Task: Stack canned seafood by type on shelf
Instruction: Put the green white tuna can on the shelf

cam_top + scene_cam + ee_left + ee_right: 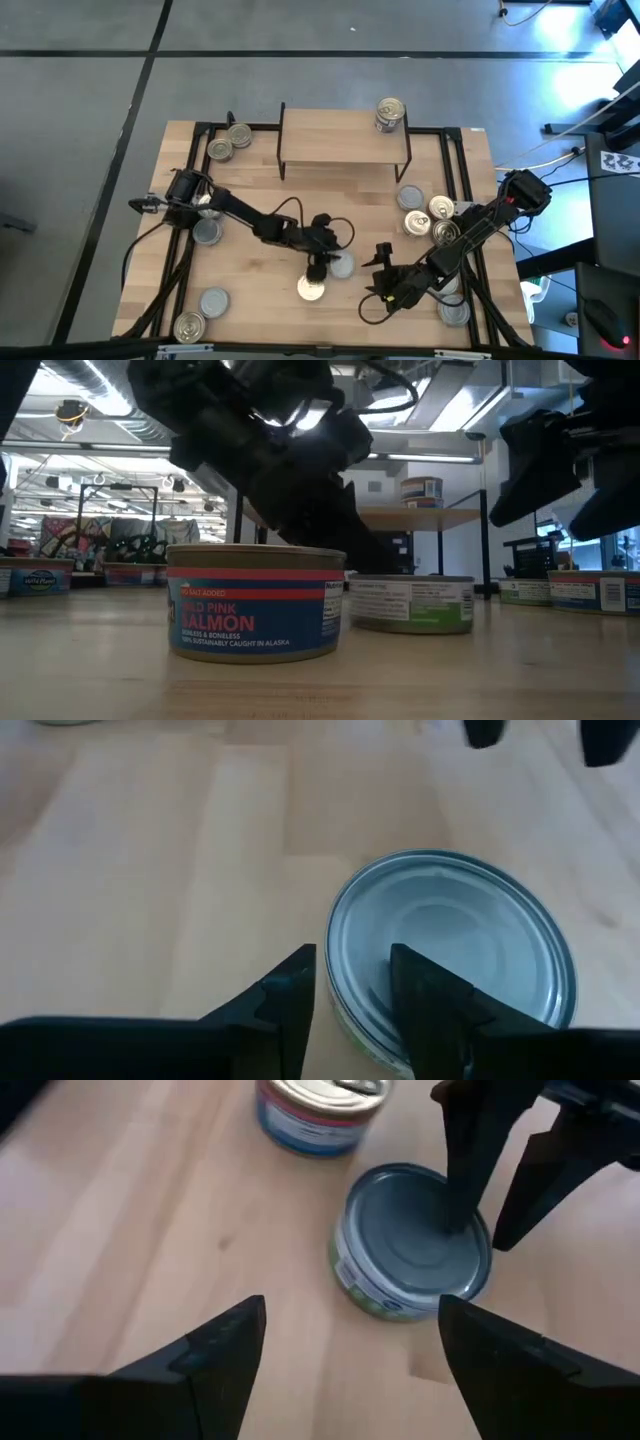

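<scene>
A silver-topped, green-labelled can (pixel 450 960) (pixel 415 1255) (pixel 341 265) stands on the table near the middle front. My left gripper (pixel 352 965) (pixel 328 256) is partly closed and slants down over its rim: one finger is over the lid, the other outside the wall. A pink-salmon can (pixel 255 603) (pixel 312 288) stands just nearer. My right gripper (pixel 350 1370) (pixel 385 272) is open to the right of both cans, with nothing between its fingers. The shelf (pixel 343 137) at the back carries stacked cans (pixel 390 113) on its right end. My left gripper straddles the green-labelled can's rim (pixel 335 970), slanting down from the table's left. One fingertip (pixel 452 1225) is on or just above the lid, and the other finger (pixel 515 1220) is beyond the wall. I cannot tell whether either touches. The can stands upright on the table.
Loose cans lie about: two at the far left (pixel 228 140), two at the left (pixel 207 232), two at the near left (pixel 200 312), several at the right (pixel 428 215), and two at the near right (pixel 455 312). Black frame rails (pixel 452 170) run along the table's sides.
</scene>
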Controlling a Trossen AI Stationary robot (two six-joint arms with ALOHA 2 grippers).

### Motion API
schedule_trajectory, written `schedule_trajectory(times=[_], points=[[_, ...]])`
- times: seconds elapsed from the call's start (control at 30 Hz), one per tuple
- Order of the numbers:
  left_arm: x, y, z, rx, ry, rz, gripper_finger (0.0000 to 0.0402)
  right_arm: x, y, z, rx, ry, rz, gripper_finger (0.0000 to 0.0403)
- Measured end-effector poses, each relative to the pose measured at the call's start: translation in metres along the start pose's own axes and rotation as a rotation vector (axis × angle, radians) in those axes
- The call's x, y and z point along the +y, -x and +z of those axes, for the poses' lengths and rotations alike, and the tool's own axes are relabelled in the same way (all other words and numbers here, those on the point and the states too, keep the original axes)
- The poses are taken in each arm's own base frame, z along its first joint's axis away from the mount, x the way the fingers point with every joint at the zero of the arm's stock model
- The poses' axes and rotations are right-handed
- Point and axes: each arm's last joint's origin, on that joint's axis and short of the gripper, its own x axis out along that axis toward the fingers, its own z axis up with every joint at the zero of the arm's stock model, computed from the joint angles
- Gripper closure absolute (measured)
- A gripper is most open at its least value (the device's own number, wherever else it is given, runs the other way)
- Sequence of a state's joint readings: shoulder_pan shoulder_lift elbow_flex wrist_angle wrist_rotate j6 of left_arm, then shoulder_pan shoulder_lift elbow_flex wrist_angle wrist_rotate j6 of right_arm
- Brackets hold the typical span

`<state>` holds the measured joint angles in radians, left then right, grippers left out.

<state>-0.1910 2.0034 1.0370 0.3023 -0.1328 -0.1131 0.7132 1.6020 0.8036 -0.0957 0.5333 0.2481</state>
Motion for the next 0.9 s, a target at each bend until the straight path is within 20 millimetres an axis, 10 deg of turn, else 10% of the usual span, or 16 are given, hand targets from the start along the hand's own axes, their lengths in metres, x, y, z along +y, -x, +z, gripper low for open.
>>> schedule_trajectory(times=[0.23, 0.5, 0.9], points=[[0.023, 0.002, 0.004, 0.002, 0.01, 0.054, 0.0279, -0.005, 0.0, -0.003, 0.001, 0.076, -0.159, 0.0111], [0.006, 0.036, 0.036, -0.112, 0.01, 0.002, 0.0279, -0.008, -0.001, 0.003, -0.049, 0.057, -0.196, 0.0111], [0.007, 0.009, 0.008, -0.003, -0.025, -0.007, 0.0279, -0.026, -0.012, 0.005, 0.006, 0.035, -0.122, 0.0111]])
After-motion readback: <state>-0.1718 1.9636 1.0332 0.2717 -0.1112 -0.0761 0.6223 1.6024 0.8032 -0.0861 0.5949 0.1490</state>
